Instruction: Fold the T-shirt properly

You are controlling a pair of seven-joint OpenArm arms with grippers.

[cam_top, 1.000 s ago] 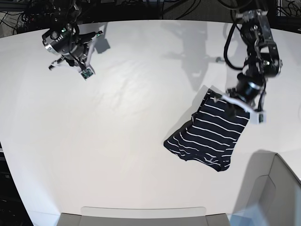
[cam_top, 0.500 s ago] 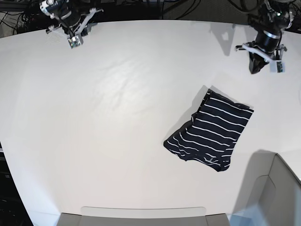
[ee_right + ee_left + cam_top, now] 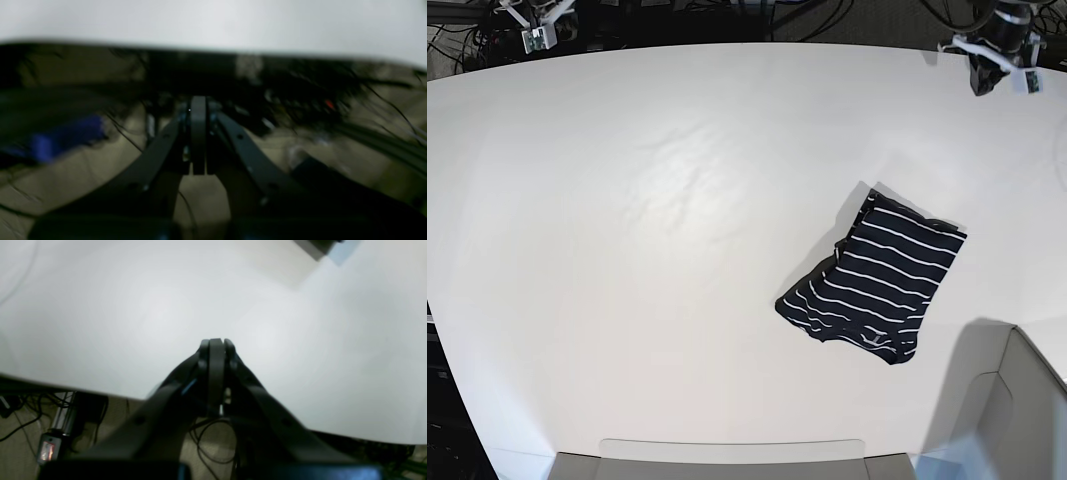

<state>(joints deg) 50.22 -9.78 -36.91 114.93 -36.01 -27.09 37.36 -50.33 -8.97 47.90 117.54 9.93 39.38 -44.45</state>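
Note:
The T-shirt [image 3: 872, 278], dark navy with thin white stripes, lies folded in a compact rectangle on the white table [image 3: 677, 250], right of centre. My left gripper [image 3: 983, 82] is shut and empty at the table's far right corner; in the left wrist view [image 3: 216, 343] its jaws are pressed together above bare table near the edge. My right gripper [image 3: 539, 38] is at the far left corner, beyond the table edge; in the blurred right wrist view [image 3: 198, 101] its jaws are closed on nothing. Both are far from the shirt.
A grey bin [image 3: 1012, 410] stands at the front right corner, and a grey tray edge [image 3: 727, 462] runs along the front. Cables and dark equipment [image 3: 300, 100] lie beyond the table's back edge.
Both arms have drawn back to the far corners of the table and upward. The left gripper has left the shirt's far edge. The folded shirt has not moved.

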